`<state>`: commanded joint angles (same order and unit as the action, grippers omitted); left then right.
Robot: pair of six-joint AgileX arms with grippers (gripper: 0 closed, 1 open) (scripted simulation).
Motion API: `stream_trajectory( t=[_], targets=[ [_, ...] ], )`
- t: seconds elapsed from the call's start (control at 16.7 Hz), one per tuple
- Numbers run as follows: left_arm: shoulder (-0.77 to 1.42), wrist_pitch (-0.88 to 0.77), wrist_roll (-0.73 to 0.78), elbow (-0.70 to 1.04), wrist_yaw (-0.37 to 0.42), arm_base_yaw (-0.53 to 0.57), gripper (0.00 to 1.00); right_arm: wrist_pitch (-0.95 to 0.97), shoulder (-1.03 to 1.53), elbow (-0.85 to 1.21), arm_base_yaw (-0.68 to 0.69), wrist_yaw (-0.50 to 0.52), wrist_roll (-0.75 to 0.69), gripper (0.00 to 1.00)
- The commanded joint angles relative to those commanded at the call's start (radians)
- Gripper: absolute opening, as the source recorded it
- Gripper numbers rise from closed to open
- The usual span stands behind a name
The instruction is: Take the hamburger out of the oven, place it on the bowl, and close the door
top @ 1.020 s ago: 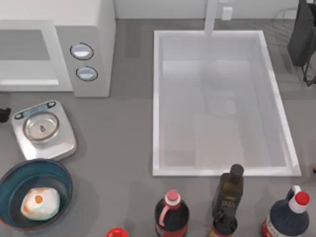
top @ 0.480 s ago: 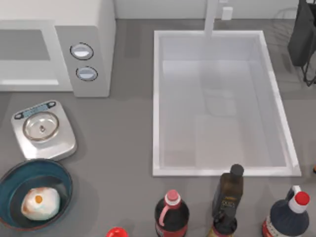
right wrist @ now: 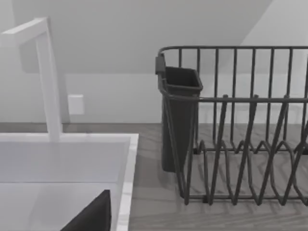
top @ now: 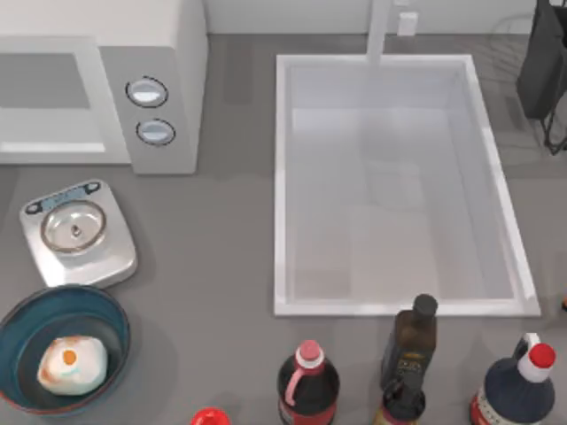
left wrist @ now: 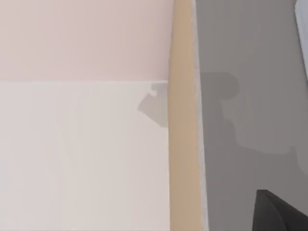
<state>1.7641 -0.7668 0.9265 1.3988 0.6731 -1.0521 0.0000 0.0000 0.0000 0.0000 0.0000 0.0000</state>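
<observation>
The hamburger (top: 73, 365) lies in the bowl (top: 111, 312); jaws' state: cannot tell.

Hamburger (top: 72, 365) in bowl (top: 22, 320), oven (top: 168, 53) behind, sink (top: 282, 177) rightward.

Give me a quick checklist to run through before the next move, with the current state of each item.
1. Hamburger lies in the bowl: ok.
2. Bowl stands on the counter next to the silver scale: ok.
3. Oven door shut against the body: cannot tell from above.
4. Nothing on the counter in front of the door: no, the scale and bowl are there.
5. Bottles at the near edge upright: ok.
6. Gripper fingers ready: cannot tell.
</observation>
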Motion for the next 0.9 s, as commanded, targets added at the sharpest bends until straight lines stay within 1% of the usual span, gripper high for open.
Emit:
stream_trajectory(
  t=[0.3,0.42,0.78,0.9],
  targets=[
    [-0.002,0.005,0.0,-0.005,-0.003,0.003,0.0,0.0,0.0,0.0,0.0,0.0,0.0,1.0],
    [0.011,0.041,0.0,-0.033,-0.003,0.002,0.0,0.0,0.0,0.0,0.0,0.0,0.0,1.0],
    [0.092,0.31,0.004,-0.208,0.001,-0.001,0.0,0.0,0.0,0.0,0.0,0.0,0.0,1.0],
    [0.113,0.367,0.005,-0.252,0.002,-0.002,0.0,0.0,0.0,0.0,0.0,0.0,0.0,1.0]
  ],
)
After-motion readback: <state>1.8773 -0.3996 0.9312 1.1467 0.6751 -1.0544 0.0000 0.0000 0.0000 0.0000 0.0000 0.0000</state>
